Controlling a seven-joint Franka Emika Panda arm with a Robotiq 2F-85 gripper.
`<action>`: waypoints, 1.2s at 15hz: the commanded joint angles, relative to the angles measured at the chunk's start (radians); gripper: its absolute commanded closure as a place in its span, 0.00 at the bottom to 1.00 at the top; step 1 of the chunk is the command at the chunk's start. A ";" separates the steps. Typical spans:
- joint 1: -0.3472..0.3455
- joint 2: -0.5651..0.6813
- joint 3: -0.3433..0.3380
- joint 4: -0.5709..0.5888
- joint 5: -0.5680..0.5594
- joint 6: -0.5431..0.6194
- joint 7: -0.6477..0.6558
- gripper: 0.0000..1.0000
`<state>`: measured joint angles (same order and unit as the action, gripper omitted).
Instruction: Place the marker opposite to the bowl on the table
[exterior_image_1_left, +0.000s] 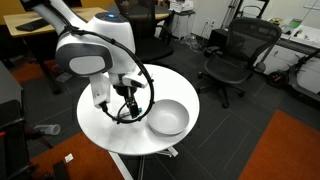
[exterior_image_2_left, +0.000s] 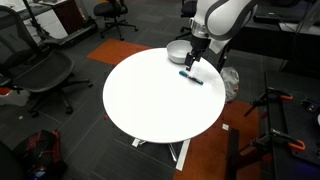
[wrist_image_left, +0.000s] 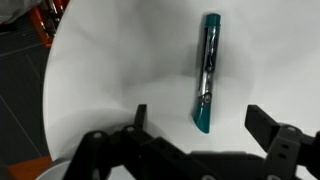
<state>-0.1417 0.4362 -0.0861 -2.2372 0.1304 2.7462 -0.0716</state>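
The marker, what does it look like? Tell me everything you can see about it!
The marker is a thin teal stick with a shiny pale streak along its middle. It looks like plastic. It lies flat on the white table, near the edge and a little way from the bowl. Only the table touches it. The gripper hangs above one end, open, with a finger on each side and neither one touching it.

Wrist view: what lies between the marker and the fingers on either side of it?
Only bare table shows between the marker and both open fingers in the wrist view.
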 joint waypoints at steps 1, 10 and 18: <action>-0.019 0.046 0.022 0.047 0.000 -0.012 -0.002 0.00; -0.005 0.115 0.022 0.080 -0.016 -0.019 0.018 0.00; -0.005 0.147 0.026 0.105 -0.020 -0.022 0.017 0.50</action>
<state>-0.1440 0.5733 -0.0669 -2.1582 0.1241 2.7454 -0.0714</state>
